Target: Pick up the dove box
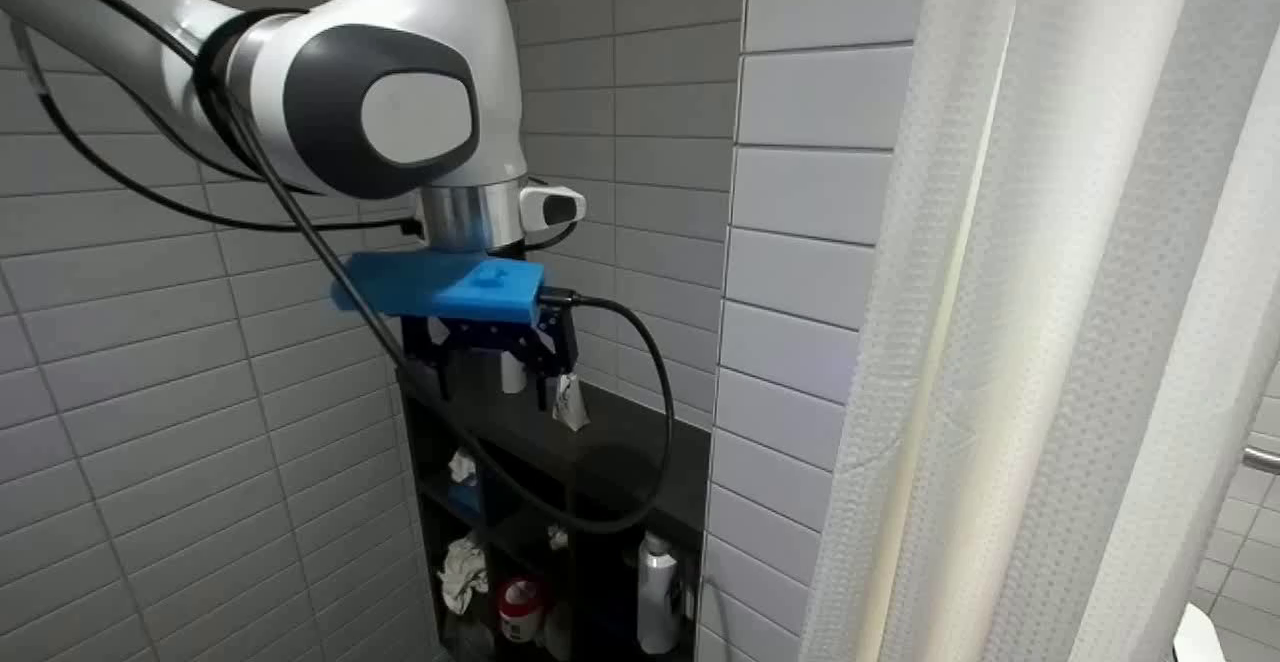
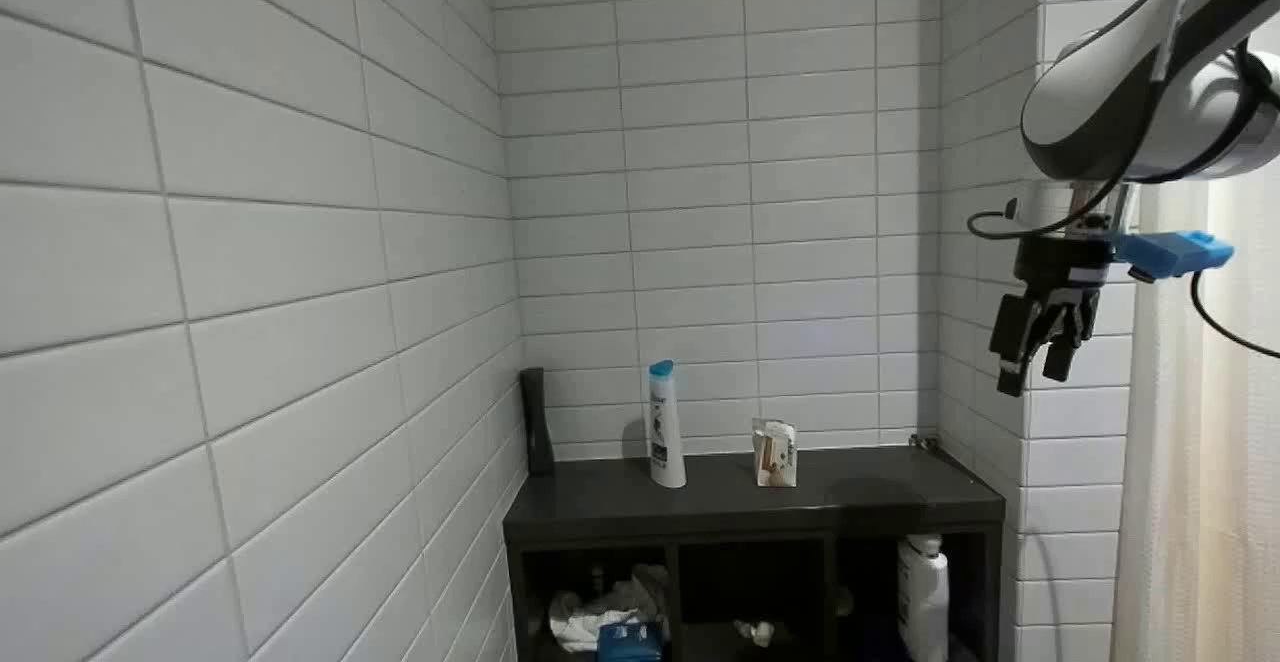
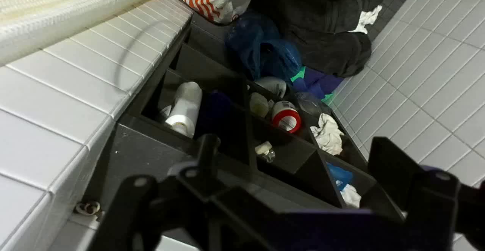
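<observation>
The dove box [image 2: 776, 454], a small white carton with a brown picture, stands upright on top of the dark shelf [image 2: 700, 504]. In an exterior view the same box [image 1: 571, 404] appears just behind and right of the fingers. My gripper [image 2: 1035, 372] hangs pointing down, well above the shelf top and off to the side of the box, apart from it. Seen from the wrist, the gripper [image 3: 295, 146] has its fingers spread wide with nothing between them. The dove box is out of view there; only shelf compartments show below the fingers.
A white bottle with a blue cap [image 2: 665, 427] stands beside the box, and a dark vase-like object [image 2: 537, 422] is in the corner. Tiled walls [image 2: 690, 182] enclose the shelf. A curtain [image 1: 1040, 302] hangs at one side. A black cable [image 1: 668, 412] loops down from the gripper.
</observation>
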